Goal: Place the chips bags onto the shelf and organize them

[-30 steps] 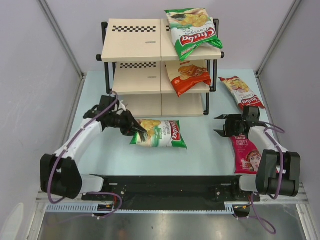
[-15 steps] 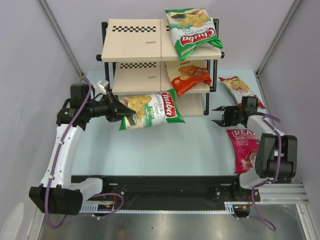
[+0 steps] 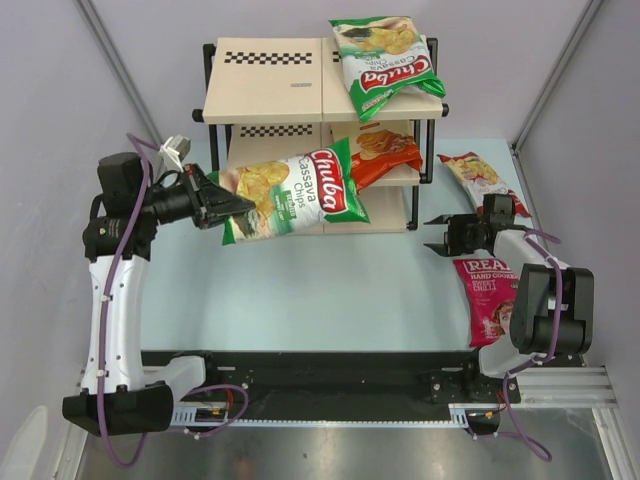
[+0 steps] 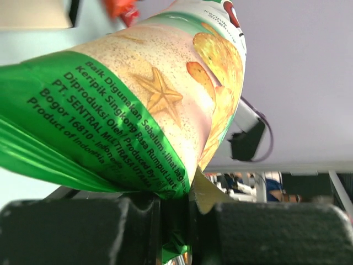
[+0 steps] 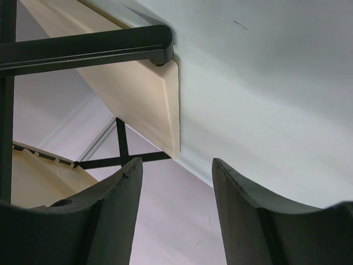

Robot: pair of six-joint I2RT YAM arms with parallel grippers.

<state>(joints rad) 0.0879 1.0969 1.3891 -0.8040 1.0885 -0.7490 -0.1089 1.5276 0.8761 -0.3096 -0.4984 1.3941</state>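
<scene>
My left gripper [image 3: 222, 208] is shut on the edge of a green-and-white Chuba chips bag [image 3: 293, 196], held in the air in front of the shelf [image 3: 262, 92] at middle-tier height. The left wrist view is filled by that bag [image 4: 127, 105], its seam pinched between my gripper's [image 4: 179, 221] jaws. Another Chuba bag [image 3: 385, 62] lies on the top tier at the right. An orange bag [image 3: 385, 152] sits on the middle tier. A red-and-white bag [image 3: 482, 181] and a magenta bag [image 3: 490, 296] lie on the table at the right. My right gripper [image 3: 434, 233] [image 5: 175, 165] stands open and empty, pointing at the shelf's bottom board [image 5: 149, 99].
The shelf's black frame tube [image 5: 83, 47] crosses the right wrist view above the board. Grey enclosure walls [image 3: 60, 130] stand on both sides. The pale blue table surface [image 3: 320, 300] stretches between the two arms.
My left arm lifted the Chuba bag off the table and carried it up and back toward the shelf's middle tier. My right gripper moved slightly back, off the magenta bag, and then held still.
</scene>
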